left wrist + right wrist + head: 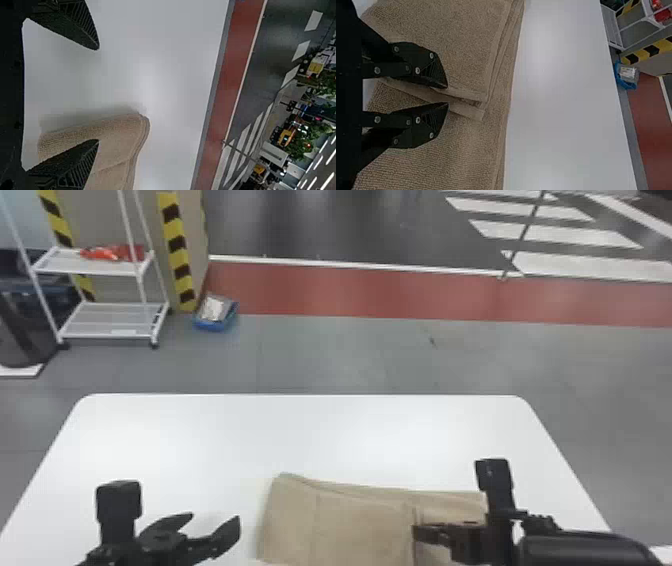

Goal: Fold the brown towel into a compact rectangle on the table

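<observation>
Two tools reach over the white work surface, each at its own side of the brown towel (pixel 360 525). The right tool (pixel 416 534) is narrow: its fingertips stand a little apart, with layered towel edges showing between them in the right wrist view. Whether it pinches those layers, I cannot tell. The left tool (pixel 215 517) is wide, its fingers spread, and it is just left of the towel's end in the head view; in the left wrist view, one finger overlaps that end.

From the right tool the towel runs left toward the left tool, folded in layers, with a rounded fold at its left end. Around the right tool, the edges of an upper flap lie slightly askew over a broader layer. Past both tools and the towel, the tabletop (pixel 250 430) stretches away to its rounded far corners.

Farther out, a gray floor (pixel 350 357) lies ahead of both tools. Beyond the left tool and to its left is a white cart (pixel 107 321) with orange-red items (pixel 112 253) on its upper shelf; a blue bin (pixel 215 326) is roughly straight beyond that tool. A red floor strip (pixel 400 292) crosses ahead, and white road stripes (pixel 595 265) lie beyond the right tool.
</observation>
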You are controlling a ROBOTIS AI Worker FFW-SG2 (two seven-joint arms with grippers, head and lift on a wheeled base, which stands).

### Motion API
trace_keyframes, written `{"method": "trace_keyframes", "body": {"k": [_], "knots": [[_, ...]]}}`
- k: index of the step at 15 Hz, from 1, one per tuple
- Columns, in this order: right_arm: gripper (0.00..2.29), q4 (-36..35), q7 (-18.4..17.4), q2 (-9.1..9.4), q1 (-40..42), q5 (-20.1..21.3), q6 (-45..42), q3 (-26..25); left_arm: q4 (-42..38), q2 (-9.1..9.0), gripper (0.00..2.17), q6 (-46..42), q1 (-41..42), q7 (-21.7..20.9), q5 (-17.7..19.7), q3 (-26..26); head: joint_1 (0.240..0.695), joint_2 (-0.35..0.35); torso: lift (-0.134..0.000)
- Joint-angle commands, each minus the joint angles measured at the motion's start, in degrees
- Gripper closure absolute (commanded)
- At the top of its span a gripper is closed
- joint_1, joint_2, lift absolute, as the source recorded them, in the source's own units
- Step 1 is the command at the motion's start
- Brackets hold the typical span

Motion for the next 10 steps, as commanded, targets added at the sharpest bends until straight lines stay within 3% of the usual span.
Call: {"method": "trace_keyframes", "body": {"k": [1,3,4,5,10], "knots": [[1.46,0.0,-0.04,0.14,-0.12,0.17,0.0,0.0,0.0,0.05,0.05,0.0,0.17,-0.14,0.0,0.01,0.695,-0.143,0.0],[1.61,0.09,0.49,0.14,-0.3,0.08,1.23,-0.09,-0.09,0.4,0.05,0.0,0.26,-0.14,0.0,0.01,0.695,-0.145,0.0],[1.24,0.0,0.49,0.14,-0.3,-0.36,1.58,-0.35,-0.09,0.4,0.05,0.0,0.35,-0.14,0.0,0.01,0.695,-0.143,0.0],[0.67,-0.26,0.49,0.14,-0.04,-0.27,1.4,-0.35,-0.18,0.49,0.05,0.0,0.35,-0.14,0.09,0.01,0.695,-0.142,0.0],[0.6,-0.53,0.84,0.14,-0.39,0.78,2.63,-0.52,-0.26,0.67,0.05,0.0,0.7,-0.23,0.18,0.19,0.695,-0.144,0.0]]}}
